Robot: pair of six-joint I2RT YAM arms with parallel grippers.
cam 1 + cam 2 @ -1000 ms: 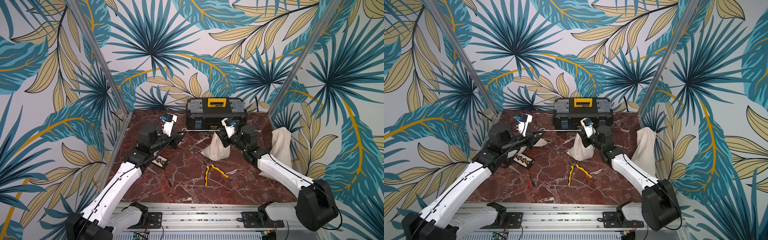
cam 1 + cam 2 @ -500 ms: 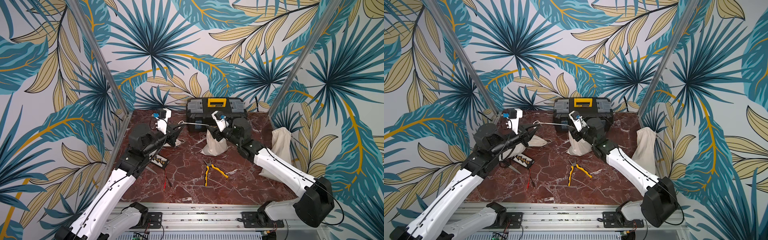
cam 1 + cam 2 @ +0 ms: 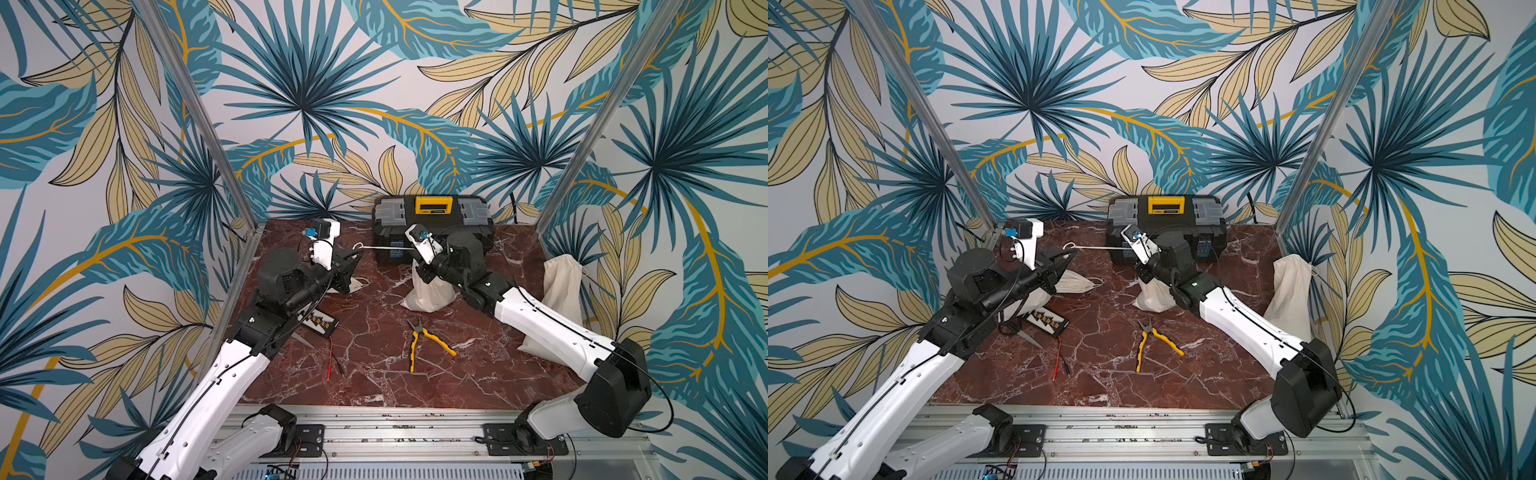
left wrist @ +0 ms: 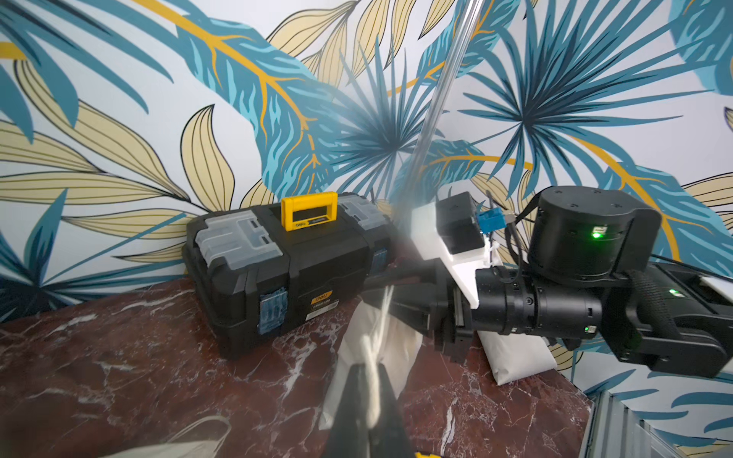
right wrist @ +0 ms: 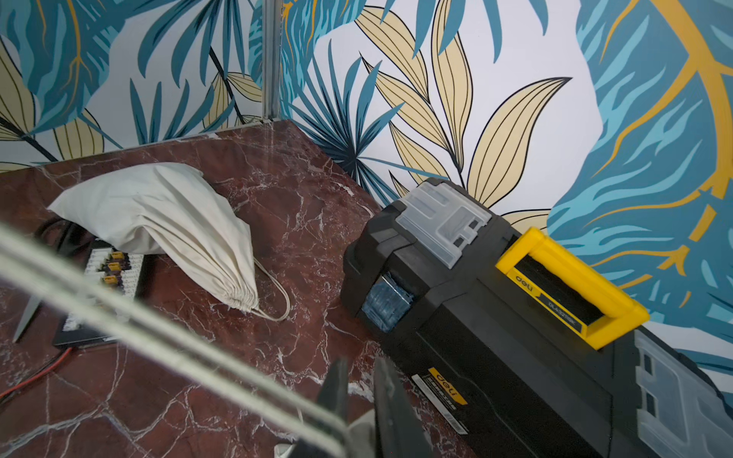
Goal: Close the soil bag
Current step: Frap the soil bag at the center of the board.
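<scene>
The soil bag (image 3: 428, 291) (image 3: 1152, 297) is a cream cloth sack that stands upright mid-table in front of the toolbox. Its white drawstring (image 3: 386, 247) (image 3: 1096, 248) runs taut from the neck leftwards. My left gripper (image 3: 357, 253) (image 3: 1069, 255) (image 4: 367, 368) is shut on the string's looped end. At the sack's gathered neck, my right gripper (image 3: 419, 272) (image 3: 1142, 274) (image 5: 361, 380) has narrow jaws with cloth pinched between them. In the right wrist view the drawstring (image 5: 158, 333) crosses as two blurred strands.
A black toolbox (image 3: 432, 224) (image 5: 496, 317) with a yellow handle stands at the back wall. Another cream bag (image 3: 355, 284) (image 5: 158, 214) lies at the left, a third (image 3: 561, 282) leans on the right wall. Yellow pliers (image 3: 424, 338), a connector tray (image 3: 320, 322) and red wires (image 3: 330, 357) lie nearer the front.
My left gripper has risen with the string. The right gripper has shifted left onto the bag's neck and its jaws have closed in.
</scene>
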